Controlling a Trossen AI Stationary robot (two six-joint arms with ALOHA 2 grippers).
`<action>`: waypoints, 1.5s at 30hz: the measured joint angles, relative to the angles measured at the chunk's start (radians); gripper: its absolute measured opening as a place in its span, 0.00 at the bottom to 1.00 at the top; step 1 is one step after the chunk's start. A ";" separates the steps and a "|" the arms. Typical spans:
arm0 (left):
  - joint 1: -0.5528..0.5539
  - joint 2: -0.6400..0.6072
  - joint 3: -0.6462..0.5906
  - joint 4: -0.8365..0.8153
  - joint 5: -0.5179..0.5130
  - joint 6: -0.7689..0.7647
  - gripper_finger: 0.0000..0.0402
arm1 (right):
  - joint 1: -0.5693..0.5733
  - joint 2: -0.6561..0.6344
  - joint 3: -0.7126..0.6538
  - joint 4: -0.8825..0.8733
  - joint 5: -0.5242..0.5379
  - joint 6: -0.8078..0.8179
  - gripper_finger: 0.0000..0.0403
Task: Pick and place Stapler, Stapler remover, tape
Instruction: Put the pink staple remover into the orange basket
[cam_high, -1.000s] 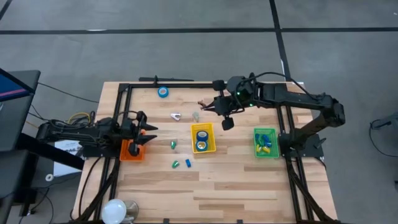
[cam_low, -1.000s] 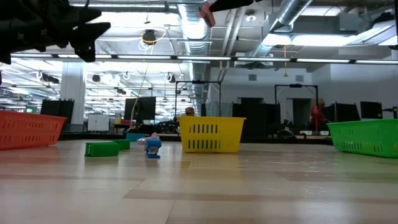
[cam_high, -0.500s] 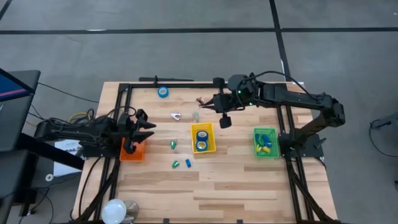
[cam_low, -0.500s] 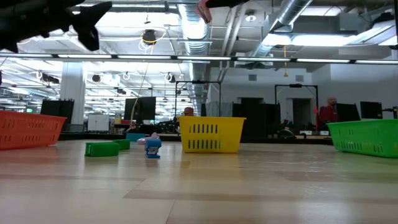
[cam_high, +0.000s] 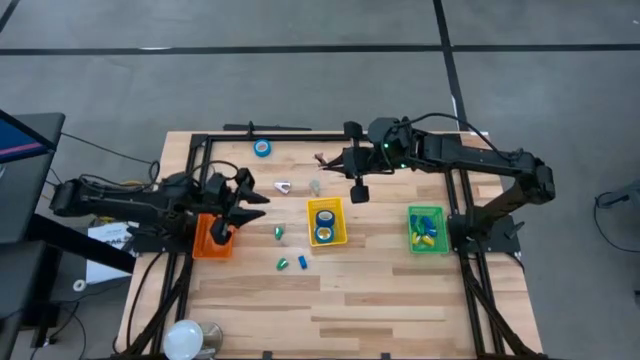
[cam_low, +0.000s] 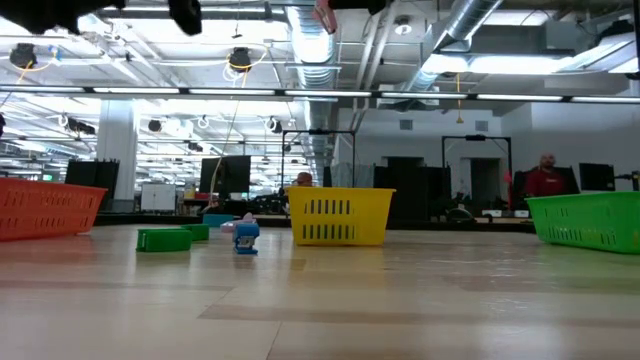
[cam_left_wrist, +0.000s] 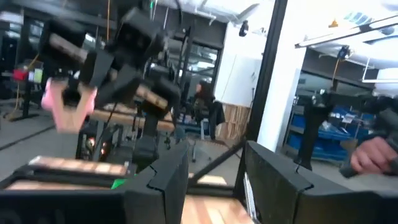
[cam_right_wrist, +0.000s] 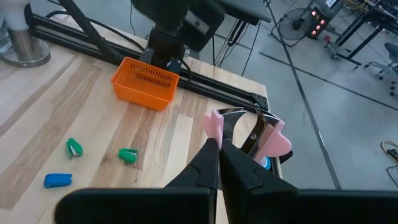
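High view: the pale wooden plank tabletop (cam_high: 400, 300) carries everything, and the small yellow slotted plastic basket (cam_high: 325, 221) at its middle serves as landmark. The right arm reaches in from the far right of the yellow basket, and its tool (cam_high: 322, 162) hangs above the tabletop behind the basket, fingers pressed together on a pink-handled metal staple remover (cam_right_wrist: 249, 134), which sits off the tabletop. The left arm comes from the left of the yellow basket; its tool (cam_high: 255, 197) hovers beside an orange slotted plastic basket (cam_high: 207, 243), fingers (cam_left_wrist: 163, 177) parted with nothing between them. A green slotted plastic basket (cam_high: 427, 229) stands to the right of the yellow one, with yellow and blue pieces inside. Two round rolls of blue tape (cam_high: 324, 224) lie in the yellow basket, and a third blue tape roll (cam_high: 262, 148) rests well behind and left of it. A small silvery metal piece (cam_high: 284, 185) lies just behind and left of the basket. Small green staplers (cam_high: 280, 232) and a small blue blocky piece (cam_high: 302, 262) sit near its left front.
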 joint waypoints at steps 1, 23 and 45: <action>0.001 0.008 0.017 0.002 0.000 0.012 0.37 | 0.000 0.000 0.000 0.000 0.000 0.004 0.00; 0.181 0.233 0.191 -0.006 -0.110 0.156 0.51 | 0.005 0.000 0.000 0.027 0.023 0.022 0.00; 0.223 0.348 0.215 0.016 -0.110 0.153 0.64 | 0.023 0.002 0.000 0.028 -0.056 0.063 0.00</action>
